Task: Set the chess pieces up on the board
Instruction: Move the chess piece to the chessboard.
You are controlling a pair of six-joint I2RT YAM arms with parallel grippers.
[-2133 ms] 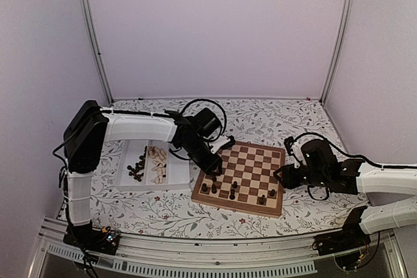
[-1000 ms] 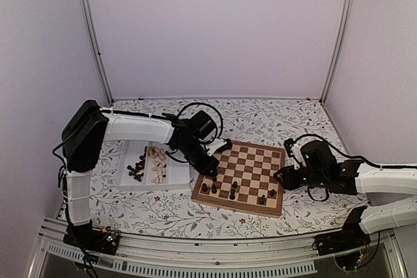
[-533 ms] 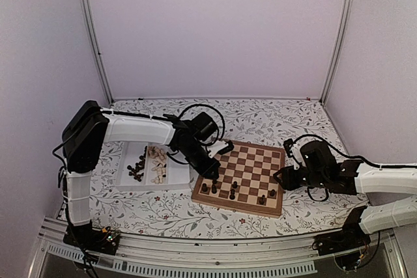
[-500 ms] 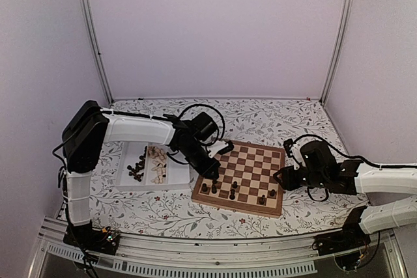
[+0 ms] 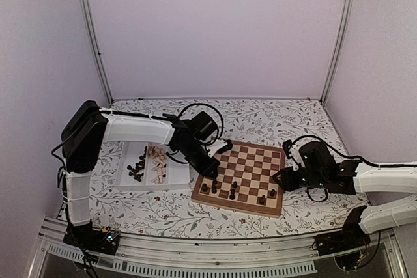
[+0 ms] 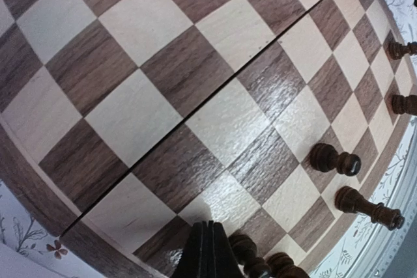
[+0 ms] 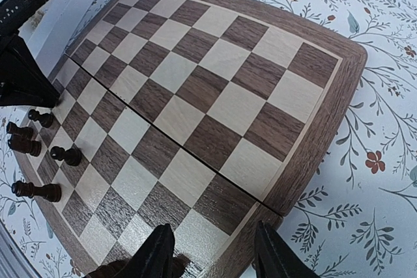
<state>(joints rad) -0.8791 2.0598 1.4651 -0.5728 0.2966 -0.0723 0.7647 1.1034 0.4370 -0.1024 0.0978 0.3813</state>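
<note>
We see a flowered surface carrying the board near its middle, with a white tray just beside the board's left edge. The left arm reaches over the tray and the right arm lies low along the right side. The left claw hangs over the board's left edge with its fingers pressed together, just beside two dark pieces. The right claw sits at the board's right edge with its fingers apart and nothing between them. A few more dark pieces stand along the board's near rows. Others lie in the tray's left compartment, and the pale pieces lie in its middle one.
</note>
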